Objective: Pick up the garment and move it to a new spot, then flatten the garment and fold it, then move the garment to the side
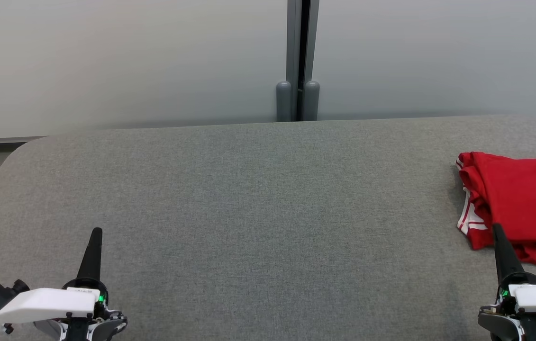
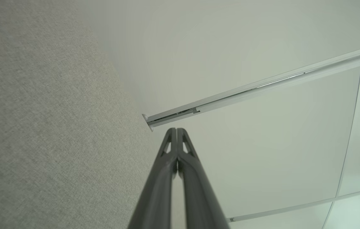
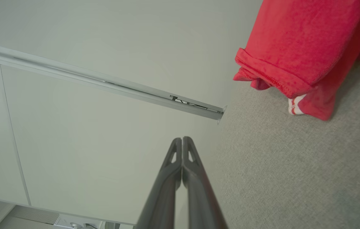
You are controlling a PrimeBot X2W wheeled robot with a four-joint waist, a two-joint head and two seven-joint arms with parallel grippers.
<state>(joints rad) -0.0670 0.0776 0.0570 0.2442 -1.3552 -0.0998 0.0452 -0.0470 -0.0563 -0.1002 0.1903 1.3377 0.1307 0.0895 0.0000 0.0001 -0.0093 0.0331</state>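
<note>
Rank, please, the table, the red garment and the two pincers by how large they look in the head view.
1. table
2. red garment, partly cut off at the edge
3. left pincer and right pincer: their dark fingers look alike, so unranked

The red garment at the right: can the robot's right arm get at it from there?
Probably yes. The right gripper sits close to the near edge of the red garment, with just bare grey surface between them. Its jaws are shut, so they would need to open first.
</note>
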